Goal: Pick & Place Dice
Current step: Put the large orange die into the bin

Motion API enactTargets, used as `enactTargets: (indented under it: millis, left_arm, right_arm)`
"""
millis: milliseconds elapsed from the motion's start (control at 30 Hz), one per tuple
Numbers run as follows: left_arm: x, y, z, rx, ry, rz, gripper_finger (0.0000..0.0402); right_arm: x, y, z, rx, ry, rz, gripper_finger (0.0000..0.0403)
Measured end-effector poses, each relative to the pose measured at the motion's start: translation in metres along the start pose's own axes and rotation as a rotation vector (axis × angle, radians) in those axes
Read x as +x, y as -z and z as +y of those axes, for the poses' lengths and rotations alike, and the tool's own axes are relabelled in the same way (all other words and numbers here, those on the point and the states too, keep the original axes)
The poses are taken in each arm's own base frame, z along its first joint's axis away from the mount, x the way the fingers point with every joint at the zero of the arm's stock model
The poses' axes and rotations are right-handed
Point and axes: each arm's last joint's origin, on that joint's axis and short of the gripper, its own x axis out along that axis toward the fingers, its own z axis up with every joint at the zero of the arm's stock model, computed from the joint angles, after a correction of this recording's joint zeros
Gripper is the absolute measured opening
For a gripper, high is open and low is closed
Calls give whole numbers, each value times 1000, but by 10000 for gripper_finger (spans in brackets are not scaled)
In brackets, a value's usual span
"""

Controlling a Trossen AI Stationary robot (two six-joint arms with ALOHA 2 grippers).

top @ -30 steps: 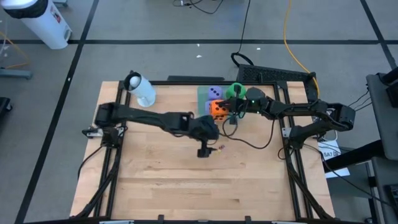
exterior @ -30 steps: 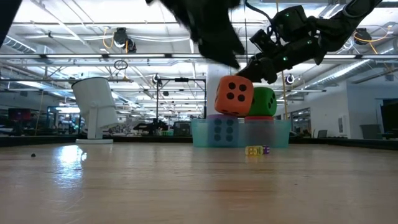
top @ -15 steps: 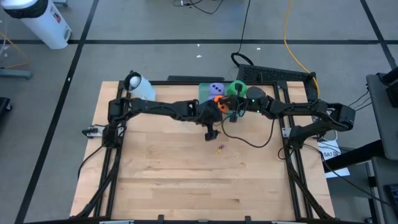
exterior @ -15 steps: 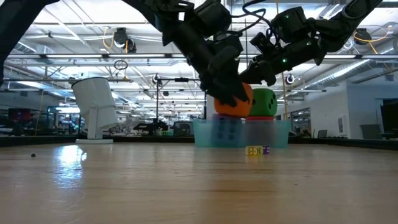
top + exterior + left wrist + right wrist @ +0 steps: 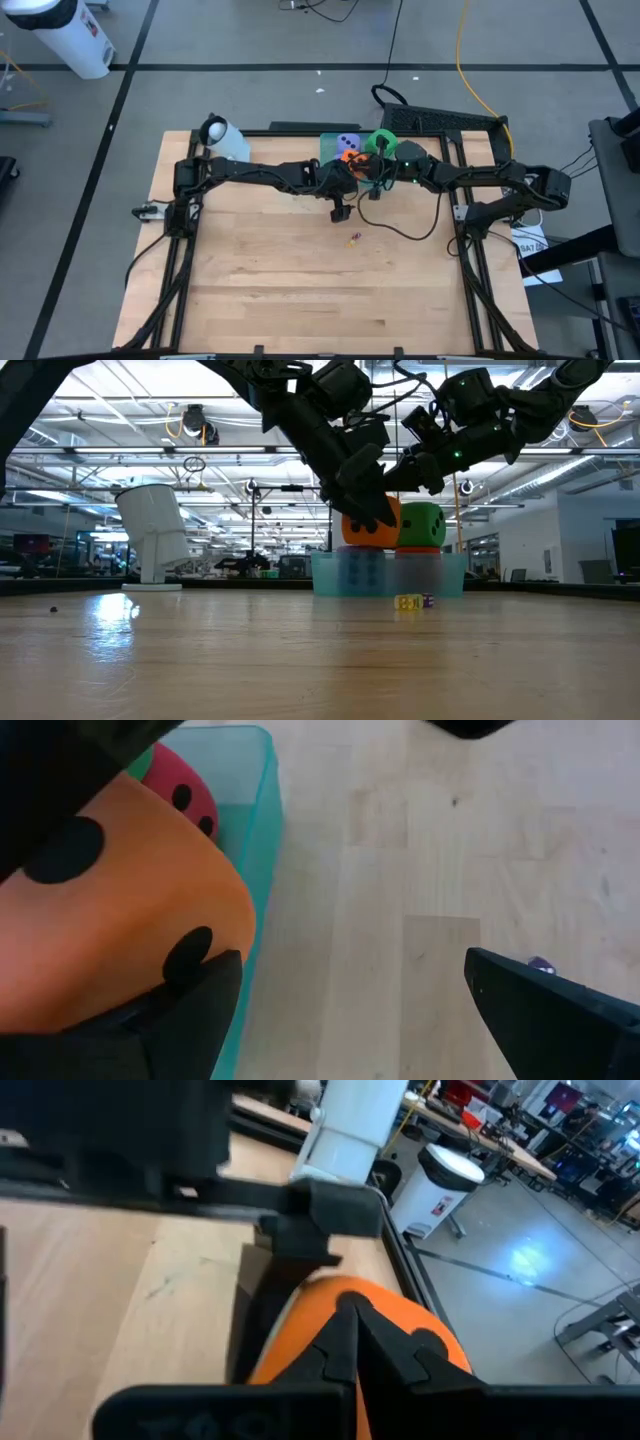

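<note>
The orange die [image 5: 350, 160] [image 5: 374, 530] sits tilted on top of the dice in the translucent teal tray [image 5: 326, 150] [image 5: 440, 575]. Beside it are the green die [image 5: 380, 143] [image 5: 422, 525] and a purple-blue die [image 5: 347, 141]. The left wrist view shows the red die [image 5: 180, 790] inside the tray wall [image 5: 262, 830]. My left gripper [image 5: 340, 192] [image 5: 350, 1010] is open at the tray's near side, against the orange die [image 5: 110, 910]. My right gripper [image 5: 372, 172] [image 5: 350, 1330] is shut at that die's right upper part. My left gripper has one finger [image 5: 195, 1005] against the orange die's near lower side [image 5: 190, 955], coming from above and the near side. The die is outside the gap between the fingers, which shows bare table. My right gripper comes slanting down from the table's right and is shut at the orange die's upper right part [image 5: 410, 1330]. Its own fingers hide the exact spot. The die stays tilted, its underside on the dice in the tray.
A white cylinder [image 5: 225, 145] [image 5: 155, 545] stands at the table's far left corner. A small coloured bit [image 5: 354, 238] [image 5: 412, 602] lies on the wood near the tray. A dark cable [image 5: 400, 228] hangs from the right arm. Bare wood covers the near half.
My left gripper has moved from the table's middle toward the far edge, up to the tray and the orange die. The orange die has shifted slightly toward the far edge and sunk a little onto the tray.
</note>
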Motion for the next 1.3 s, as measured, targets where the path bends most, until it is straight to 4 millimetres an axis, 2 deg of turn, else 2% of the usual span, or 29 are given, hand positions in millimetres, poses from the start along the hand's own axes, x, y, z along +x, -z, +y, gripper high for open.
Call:
enactTargets:
  millis: [467,867,1100,1300]
  left_arm:
    - [0,1,6,-7,-118,20,394]
    - [0,2,22,-82,-192,12,394]
    - [0,2,29,-115,-231,5,394]
    - [0,3,31,-121,-234,6,394]
  right_arm:
    - [1,-4,5,-23,-9,-16,0]
    - [1,-4,4,-40,-5,-16,0]
    - [0,-4,1,-88,94,16,0]
    - [0,-5,1,-93,99,14,0]
